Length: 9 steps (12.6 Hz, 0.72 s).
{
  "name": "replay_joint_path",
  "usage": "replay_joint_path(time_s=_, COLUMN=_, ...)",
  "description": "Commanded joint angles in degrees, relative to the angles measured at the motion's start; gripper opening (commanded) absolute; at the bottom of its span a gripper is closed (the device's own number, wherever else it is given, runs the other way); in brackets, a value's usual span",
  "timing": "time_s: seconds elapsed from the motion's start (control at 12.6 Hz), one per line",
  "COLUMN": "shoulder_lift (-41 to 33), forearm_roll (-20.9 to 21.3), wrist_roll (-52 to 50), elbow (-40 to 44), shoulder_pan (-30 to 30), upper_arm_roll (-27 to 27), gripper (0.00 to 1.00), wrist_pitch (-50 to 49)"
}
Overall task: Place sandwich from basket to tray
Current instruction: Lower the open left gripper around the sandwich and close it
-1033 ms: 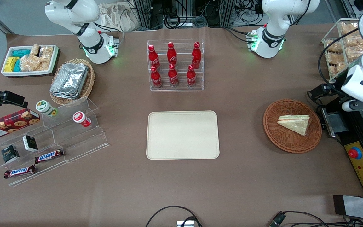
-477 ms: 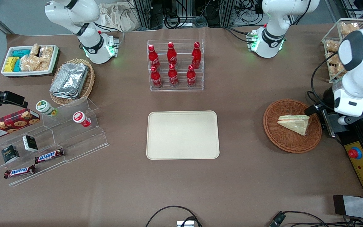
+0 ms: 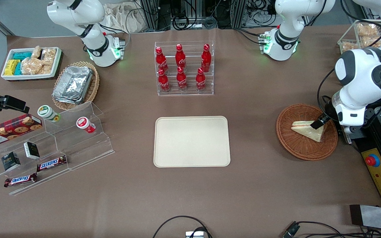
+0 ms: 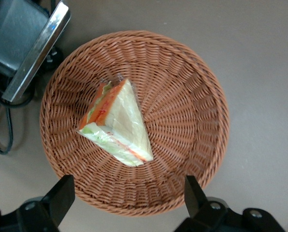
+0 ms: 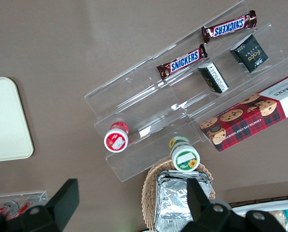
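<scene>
The sandwich (image 3: 309, 130) (image 4: 117, 123), a wrapped white-bread triangle with orange and green filling along one edge, lies in the round reddish-brown wicker basket (image 3: 289, 145) (image 4: 192, 96). My left gripper (image 3: 319, 124) (image 4: 128, 200) hovers above the basket, over the part toward the working arm's end of the table. It is open, with nothing between its fingers, and it is clear of the sandwich. The cream rectangular tray (image 3: 191, 141) lies flat at the table's middle with nothing on it.
A clear rack of red bottles (image 3: 184, 69) stands farther from the camera than the tray. A metal bracket (image 3: 351, 129) and a yellow control box with a red button (image 3: 372, 161) sit beside the basket. A clear bin of bagged snacks (image 3: 359, 34) is at the working arm's end.
The left arm has swung in from the table's edge toward the basket, and its gripper now hangs over the basket. The sandwich and basket have not moved.
</scene>
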Motion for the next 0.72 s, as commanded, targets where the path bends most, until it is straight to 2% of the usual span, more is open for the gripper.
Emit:
replay_joint_path(time_s=0.0, shoulder_lift=2.5, forearm_roll=-0.2, wrist_roll=-6.0, elbow=-0.2, shoulder_pan=1.2, upper_arm_roll=-0.2, gripper=1.0, wrist_pitch=2.7)
replay_joint_path(time_s=0.64, shoulder_lift=7.0, forearm_roll=-0.1, wrist_roll=-7.5, elbow=-7.2, shoulder_pan=4.6, upper_arm_roll=-0.2, gripper=1.0, wrist_pitch=18.4)
